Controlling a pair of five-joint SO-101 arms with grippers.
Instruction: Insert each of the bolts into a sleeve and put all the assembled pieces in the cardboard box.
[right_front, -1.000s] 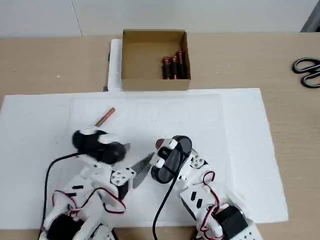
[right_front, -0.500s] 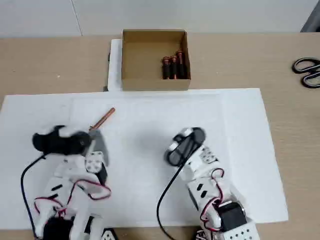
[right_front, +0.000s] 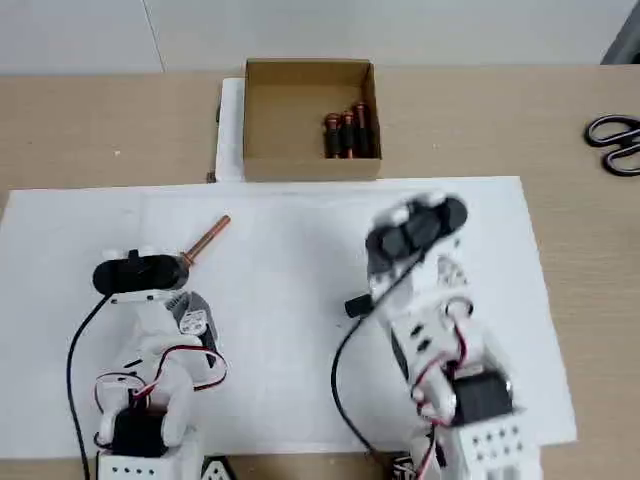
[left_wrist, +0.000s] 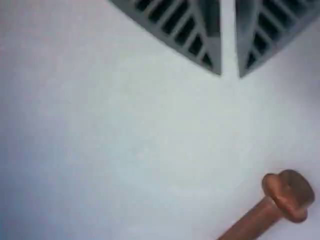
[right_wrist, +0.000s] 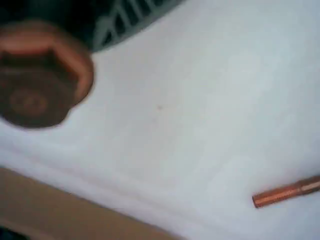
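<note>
Two arms stand at the near edge of the paper (right_front: 290, 340), well apart. Left gripper (left_wrist: 229, 75): over the paper's left part, fingertips almost together with a thin slit between them, nothing in them. Loose bolt (right_front: 206, 238): flat on the paper just beyond that gripper, head toward it, shank slanting away toward the box, not touching the fingers. Right gripper (right_front: 414, 233): farther up the paper on the right, clamped on a copper hex-headed piece (right_wrist: 37, 92), seen end-on in the right wrist view; sleeve on it or not, cannot tell. Box (right_front: 310, 66): on the table (right_front: 100, 130) past the paper's far edge, with three assembled pieces (right_front: 350, 132) side by side near its right wall. Scissors (right_front: 615, 143): far right of the table.
</note>
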